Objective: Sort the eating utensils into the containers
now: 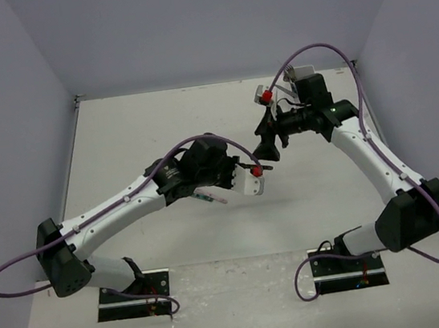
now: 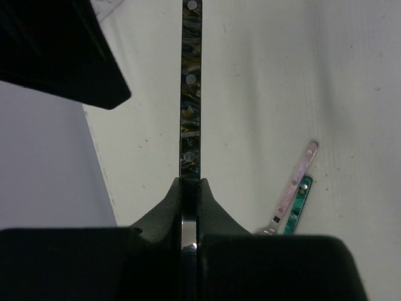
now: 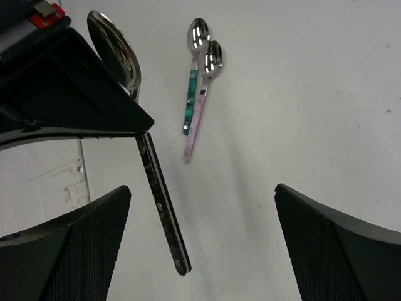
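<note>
My left gripper (image 2: 190, 182) is shut on a spoon with a dark patterned handle (image 2: 190, 94) and holds it above the table, handle pointing away. In the right wrist view this spoon (image 3: 161, 207) hangs between my open right gripper's (image 3: 203, 188) fingers, touching neither, its bowl (image 3: 116, 50) up at the left gripper. A teal-handled spoon (image 3: 190, 88) and a pink-handled spoon (image 3: 202, 106) lie side by side on the table; their handles also show in the left wrist view (image 2: 294, 194). In the top view both grippers (image 1: 246, 178) (image 1: 266, 148) meet mid-table. The white cutlery holder is partly in view at the back right, behind the right arm.
The white table (image 1: 157, 123) has grey walls on the left, back and right. The arm bases stand on black plates (image 1: 131, 293) at the near edge. The left arm partly covers the spoons in the top view.
</note>
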Controlling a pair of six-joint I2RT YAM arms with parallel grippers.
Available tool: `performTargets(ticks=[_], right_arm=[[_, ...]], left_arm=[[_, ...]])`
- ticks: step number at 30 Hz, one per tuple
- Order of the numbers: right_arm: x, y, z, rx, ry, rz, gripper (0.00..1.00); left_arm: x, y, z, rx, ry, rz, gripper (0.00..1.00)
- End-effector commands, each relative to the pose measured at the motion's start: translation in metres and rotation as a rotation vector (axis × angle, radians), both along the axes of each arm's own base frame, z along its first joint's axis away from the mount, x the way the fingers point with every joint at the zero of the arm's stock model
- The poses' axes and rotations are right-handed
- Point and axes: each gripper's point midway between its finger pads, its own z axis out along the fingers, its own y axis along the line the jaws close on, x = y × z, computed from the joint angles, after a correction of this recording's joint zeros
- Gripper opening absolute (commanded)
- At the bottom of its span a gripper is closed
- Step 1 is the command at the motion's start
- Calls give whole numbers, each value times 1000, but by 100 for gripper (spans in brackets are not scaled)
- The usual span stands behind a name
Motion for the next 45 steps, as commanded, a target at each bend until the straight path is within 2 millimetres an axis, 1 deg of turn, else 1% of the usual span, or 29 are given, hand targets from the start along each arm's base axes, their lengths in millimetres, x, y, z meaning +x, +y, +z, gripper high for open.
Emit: performTargets(ticks=[1, 2, 5, 8, 10, 11, 14, 15, 16, 17, 20, 24, 26, 27, 28, 31, 32, 33, 34, 35, 37, 38, 39, 40, 41, 42, 43, 44, 45], right_arm=[[-14, 11, 7, 42, 76, 83, 97], [-19, 14, 7, 57, 98, 109, 96], [-27, 24, 4, 82, 123, 169, 93], [-34, 35, 2, 70, 129, 208, 89], [-36, 41, 3, 68, 125, 225, 83], [-39, 46, 3, 61, 125, 234, 80], [-41, 54, -1, 40, 137, 240, 61], [-40, 54, -4, 26, 139, 232, 53], [-41, 55, -8, 14, 151, 235, 40], [-43, 56, -7, 12, 154, 244, 35], [-46, 56, -7, 4, 156, 249, 32], [-44, 51, -12, -28, 151, 227, 31], [-45, 51, -14, -32, 155, 224, 20], [-44, 51, -14, -35, 151, 222, 6], [-42, 50, -14, -37, 146, 215, 0], [-37, 49, -12, -48, 123, 192, 0], [-35, 49, -10, -48, 109, 173, 0], [-29, 50, -8, -41, 91, 151, 0], [-22, 49, -8, -55, 73, 118, 0], [-16, 47, -7, -56, 61, 89, 0], [0, 44, -3, -49, 32, 24, 0], [7, 42, -2, -45, 23, -5, 0], [23, 35, 4, -27, 10, -68, 0], [37, 27, 5, -29, -3, -136, 0], [46, 21, 8, -17, -21, -162, 0], [66, 4, 12, 4, -68, -218, 0], [77, -6, 16, 19, -104, -253, 0], [84, -15, 21, 43, -138, -266, 0], [102, -37, 29, 72, -207, -314, 0]], left_arm=[[-6, -5, 37, -67, -106, -97, 0], [-10, -6, 42, -85, -112, -122, 0], [-15, -8, 46, -89, -133, -178, 0], [-15, -10, 45, -81, -144, -198, 0], [-15, -11, 43, -76, -145, -208, 0], [-16, -12, 43, -76, -144, -213, 0], [-18, -15, 42, -76, -143, -237, 0], [-18, -16, 44, -84, -144, -239, 0], [-18, -18, 46, -91, -147, -242, 0], [-18, -19, 48, -97, -147, -243, 0], [-18, -20, 49, -103, -148, -243, 0], [-16, -19, 51, -104, -159, -232, 0], [-15, -19, 51, -104, -161, -228, 0], [-15, -19, 51, -104, -160, -227, 0], [-15, -19, 52, -106, -161, -222, 0], [-13, -20, 55, -124, -161, -207, 2], [-13, -20, 56, -132, -158, -201, 7], [-12, -22, 62, -158, -169, -194, 25], [-12, -22, 60, -168, -161, -182, 39], [-11, -23, 67, -199, -180, -173, 99], [-10, -24, 76, -251, -187, -146, 100], [-9, -24, 87, -296, -209, -135, 100], [-11, -24, 94, -328, -203, -122, 100], [-11, -23, 96, -352, -203, -113, 100], [-10, -22, 118, -428, -243, -98, 100], [-10, -21, 125, -463, -254, -82, 100], [-11, -19, 130, -507, -241, -55, 100], [-10, -13, 151, -579, -280, -26, 100], [-9, -8, 158, -612, -288, -1, 100]])
